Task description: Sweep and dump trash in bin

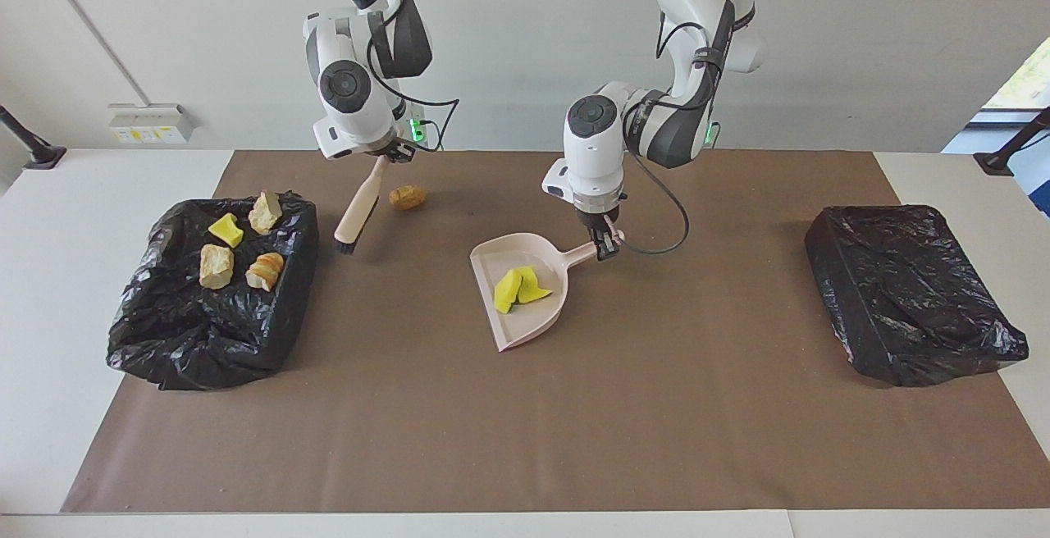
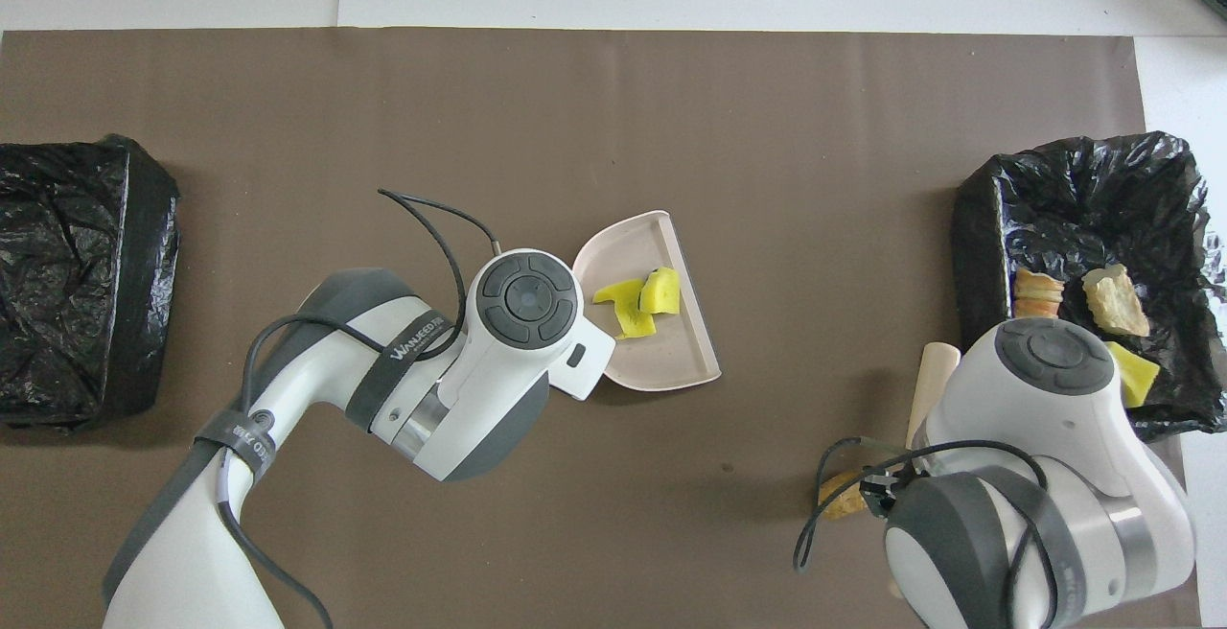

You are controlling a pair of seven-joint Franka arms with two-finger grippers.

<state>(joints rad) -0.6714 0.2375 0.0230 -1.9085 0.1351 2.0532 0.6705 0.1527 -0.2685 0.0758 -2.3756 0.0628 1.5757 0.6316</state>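
My left gripper (image 1: 607, 246) is shut on the handle of the pink dustpan (image 1: 502, 257), which rests mid-table with two yellow sponge pieces (image 1: 515, 288) in it. The overhead view shows the dustpan (image 2: 661, 365) and the sponge pieces (image 2: 644, 303), with my left wrist covering the handle. My right gripper (image 1: 385, 159) is shut on the handle of the beige brush (image 1: 358, 210). The brush hangs tilted, bristles toward the black-lined bin (image 1: 205, 349). A brown cork-like lump (image 1: 408, 197) lies beside the brush, close to the robots. Several pieces of trash lie in that bin, among them a yellow piece (image 1: 225, 229) and a beige lump (image 1: 216, 266).
A second black-lined bin (image 1: 910, 292) sits at the left arm's end of the table with nothing showing in it. A brown mat (image 1: 525, 439) covers the table. In the overhead view my right arm hides part of the trash bin (image 2: 978, 226) and the lump (image 2: 839, 500).
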